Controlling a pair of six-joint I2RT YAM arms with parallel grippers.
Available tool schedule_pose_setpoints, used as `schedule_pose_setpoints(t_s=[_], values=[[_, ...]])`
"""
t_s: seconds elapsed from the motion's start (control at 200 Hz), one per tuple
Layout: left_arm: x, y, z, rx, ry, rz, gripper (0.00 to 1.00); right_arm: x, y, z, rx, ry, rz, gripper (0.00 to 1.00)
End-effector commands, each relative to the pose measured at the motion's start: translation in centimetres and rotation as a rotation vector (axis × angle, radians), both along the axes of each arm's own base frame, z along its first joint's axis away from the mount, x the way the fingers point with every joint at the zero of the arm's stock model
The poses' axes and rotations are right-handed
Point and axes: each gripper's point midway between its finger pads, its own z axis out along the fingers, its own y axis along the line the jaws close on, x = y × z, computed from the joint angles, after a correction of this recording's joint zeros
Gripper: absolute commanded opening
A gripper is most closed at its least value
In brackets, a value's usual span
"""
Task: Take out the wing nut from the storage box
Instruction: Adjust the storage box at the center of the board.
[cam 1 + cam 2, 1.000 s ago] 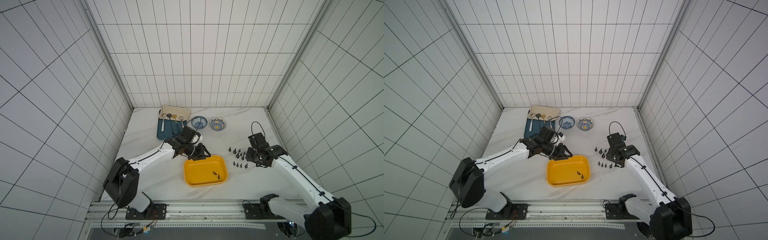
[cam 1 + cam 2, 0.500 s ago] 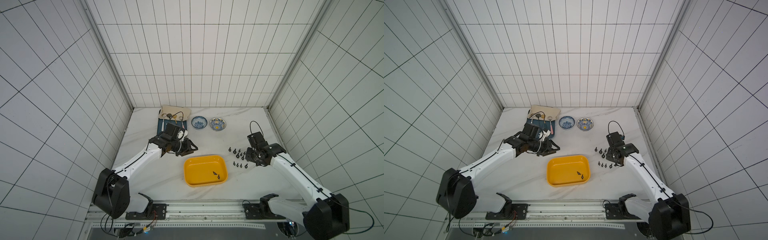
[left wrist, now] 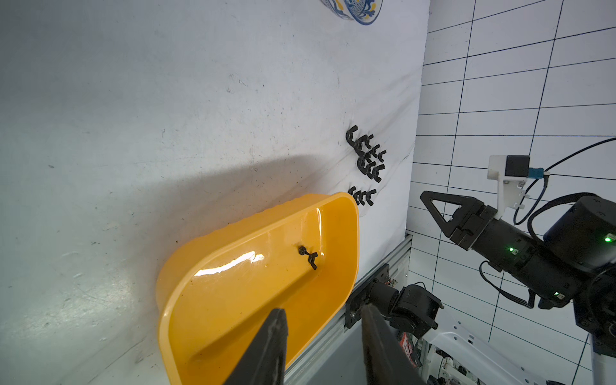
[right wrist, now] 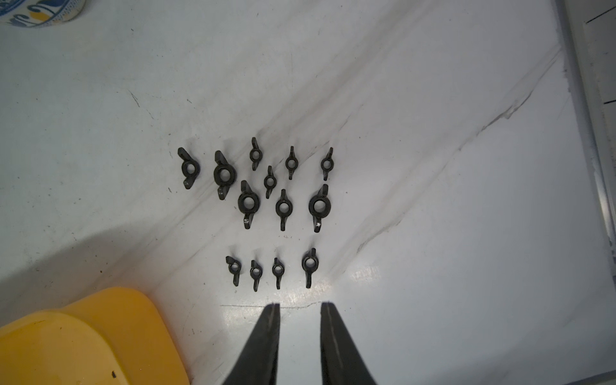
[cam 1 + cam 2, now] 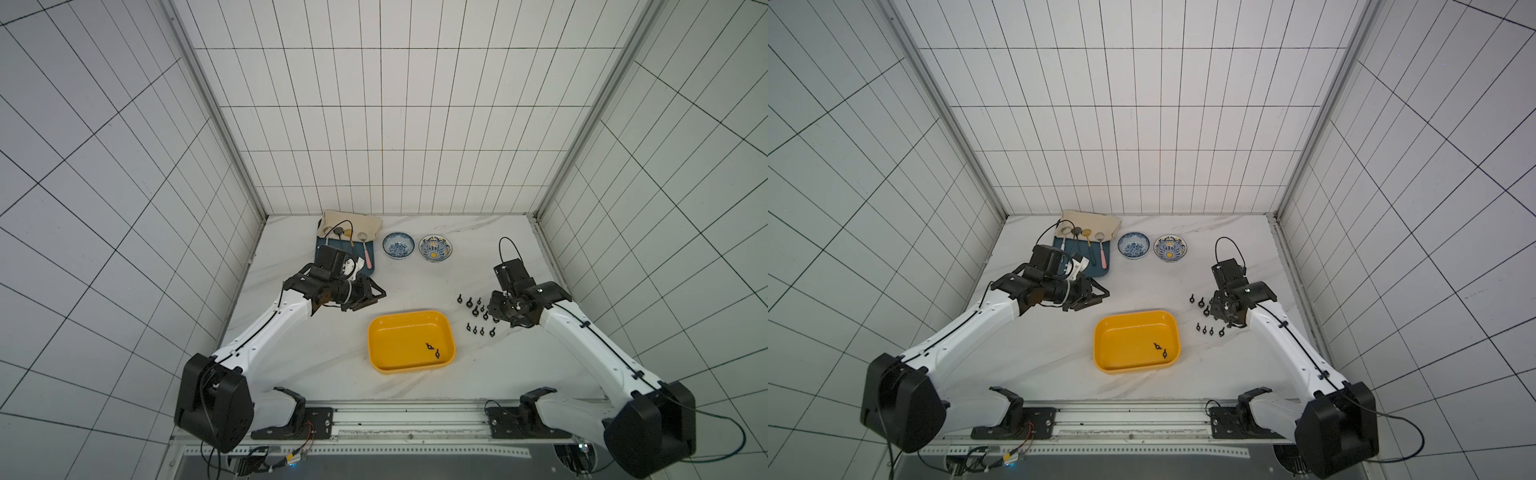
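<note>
Only my left arm point(image 5: 270, 324) moved. A second ago the left gripper point(image 5: 376, 299) was right at the far-left corner of the storage box point(image 5: 395, 345), over its rim. Now it's backed off and clear of the box, hanging over bare table point(image 5: 332, 340) between the box and the dark-blue tray point(image 5: 1096, 271). Most of that retreat came in the first half second, with only a small drift since. The shoulder block swung outward and closer to the rail. The wrist now hides more of the dark-blue tray than before.
</note>
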Motion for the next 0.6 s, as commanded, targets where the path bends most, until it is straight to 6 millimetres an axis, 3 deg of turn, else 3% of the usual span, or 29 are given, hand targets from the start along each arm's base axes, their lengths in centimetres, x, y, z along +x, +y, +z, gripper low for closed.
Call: schedule_pose_setpoints(t_s=[0.0, 0.105, 0.255, 0.365, 0.405, 0.465, 0.6], values=[[-0.7, 0.6, 0.4, 0.006, -0.013, -0.014, 0.40, 0.4, 0.2, 0.8, 0.014, -0.006, 0.007, 0.25], [-1.2, 1.4, 0.5, 0.018, -0.006, 0.000, 0.40, 0.3, 0.7, 0.4, 0.036, 0.006, 0.021, 0.22], [-1.9, 3.4, -0.1, 0.047, 0.019, 0.045, 0.39, 0.2, 2.2, 0.1, 0.066, 0.032, 0.082, 0.00], [-1.9, 5.2, -1.1, 0.047, 0.054, 0.104, 0.25, -1.3, 6.6, 0.3, 0.110, 0.056, 0.276, 0.00], [-1.8, 5.8, -1.5, 0.035, 0.079, 0.127, 0.12, -2.1, 8.3, 0.6, 0.100, 0.057, 0.355, 0.00], [-2.0, 6.4, -2.3, 0.021, 0.124, 0.150, 0.00, -2.9, 10.1, 0.8, 0.080, 0.054, 0.429, 0.00], [-3.5, 7.5, -4.8, 0.063, 0.219, 0.200, 0.00, -2.8, 13.3, 0.8, 0.125, 0.079, 0.539, 0.00]])
